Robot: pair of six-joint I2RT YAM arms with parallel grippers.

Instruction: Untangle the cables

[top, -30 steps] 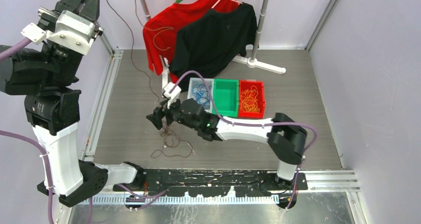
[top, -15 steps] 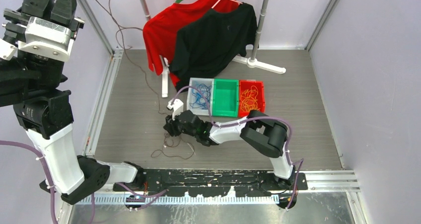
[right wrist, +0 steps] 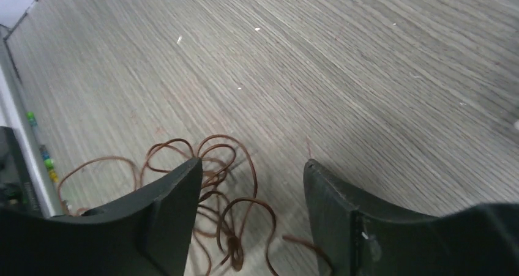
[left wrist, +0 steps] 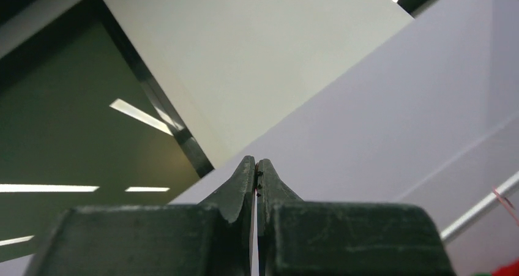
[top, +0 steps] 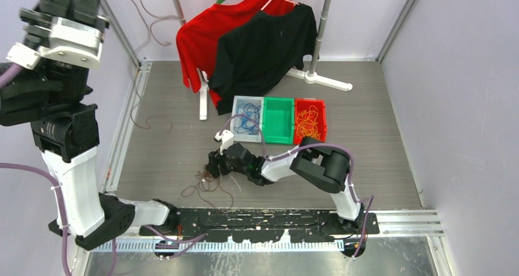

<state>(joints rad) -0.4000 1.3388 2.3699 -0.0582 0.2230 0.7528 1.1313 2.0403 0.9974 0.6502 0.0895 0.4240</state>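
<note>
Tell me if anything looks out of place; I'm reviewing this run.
A brown cable loops through the air near the raised, shut left gripper, off the table, while a brown tangle lies by the open right gripper.

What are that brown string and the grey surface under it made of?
The brown string looks like matte leather or waxed cord, since it holds springy loops; I can't tell for sure. The grey surface is probably wood-grain laminate, with fine parallel streaks and a dull sheen.

Brown cable (right wrist: 232, 245) on grey wood-grain table (top: 165, 104) — green bin (top: 278, 120), red bin (top: 309, 141), red shirt (top: 199, 37), black shirt (top: 263, 43).
</note>
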